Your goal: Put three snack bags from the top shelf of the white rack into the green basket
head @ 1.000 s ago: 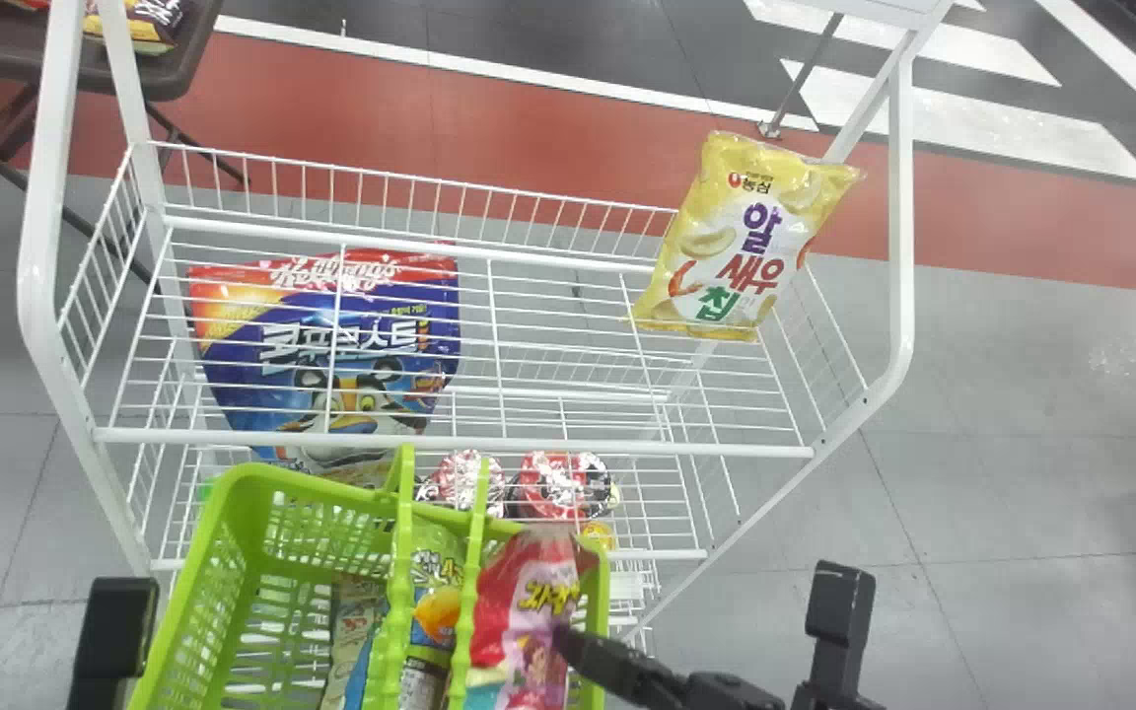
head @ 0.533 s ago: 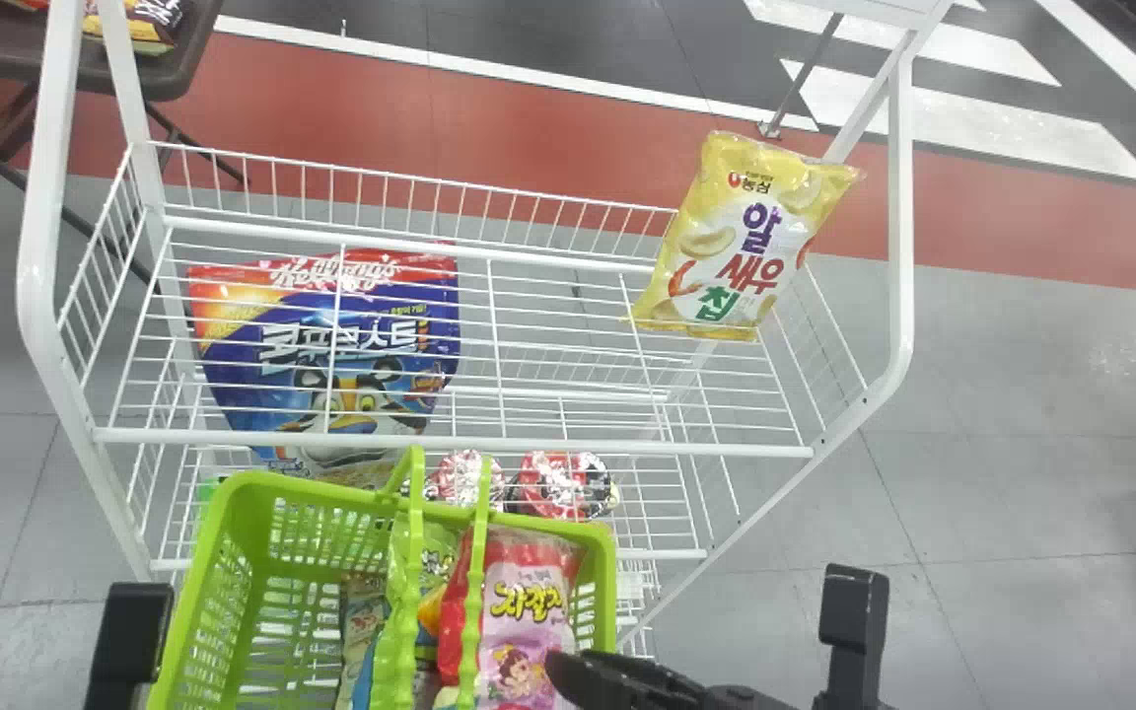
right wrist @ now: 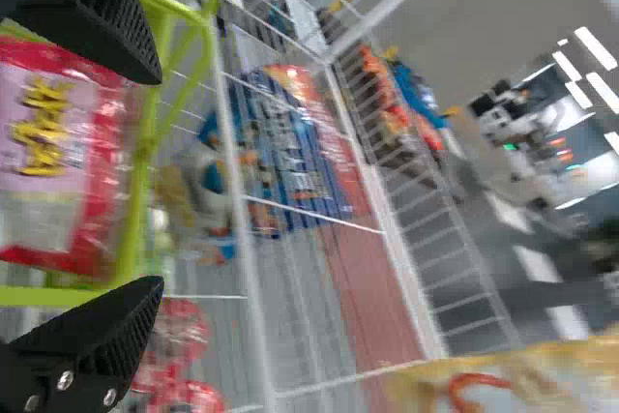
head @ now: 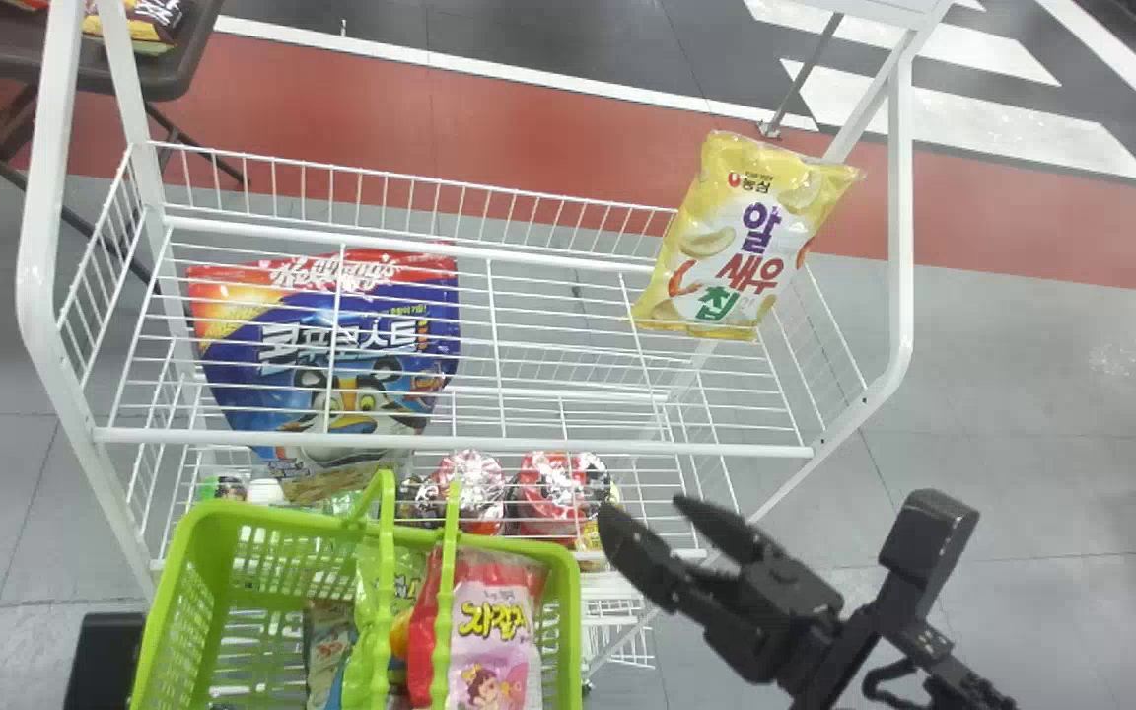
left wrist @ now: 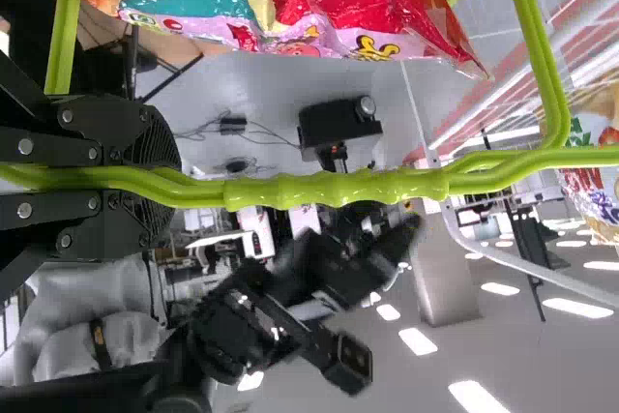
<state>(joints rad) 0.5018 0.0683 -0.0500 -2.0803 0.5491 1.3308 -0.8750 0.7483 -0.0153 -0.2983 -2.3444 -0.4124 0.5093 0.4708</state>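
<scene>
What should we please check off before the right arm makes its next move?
1. Left gripper closed on the basket's handle: ok.
2. Right gripper free for another bag: ok, fingers apart with nothing between them.
3. Pink-and-red bag let go inside the green basket: ok.
4. Yellow bag moved to the basket: not ok, it is at the right end of the top shelf.
5. Three bags from the shelf delivered: cannot tell; several bags lie in the basket, but their origin is not shown.
6. Basket supported from below: cannot tell, its underside is hidden.
</scene>
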